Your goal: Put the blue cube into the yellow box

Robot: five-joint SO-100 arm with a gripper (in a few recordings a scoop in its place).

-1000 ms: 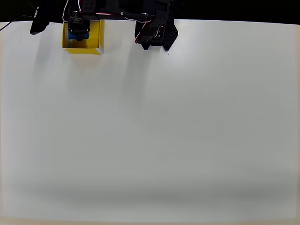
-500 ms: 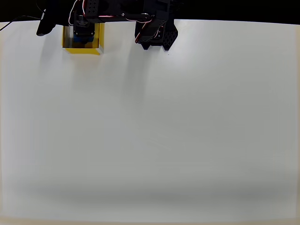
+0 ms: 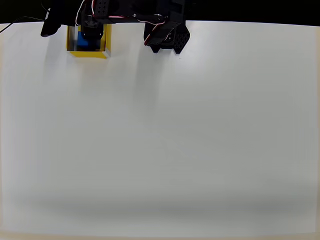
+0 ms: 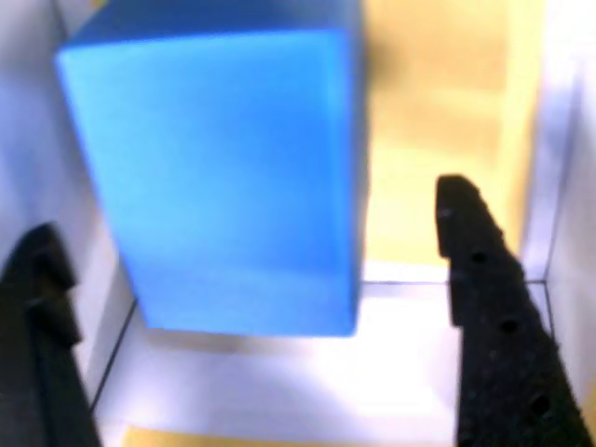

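Observation:
The yellow box (image 3: 102, 44) sits at the table's top left in the overhead view. The blue cube (image 3: 82, 42) lies inside it, toward the left wall. My gripper (image 3: 88, 34) hangs over the box's far side, and its black body hides part of the box. In the wrist view the blue cube (image 4: 223, 177) fills the upper middle and rests on the box's floor (image 4: 438, 102) by a whitish wall. My gripper (image 4: 247, 219) is open. Its black fingers (image 4: 484, 298) stand on either side of the cube, with a gap on the right.
The arm's black base (image 3: 167, 36) stands at the table's top edge, right of the box. A dark object (image 3: 50, 27) lies at the top left corner. The white table (image 3: 165, 140) stretches wide below the box.
The gripper's body has shifted right and back toward the top edge over the box. More of the blue cube now shows inside the box, where it stays.

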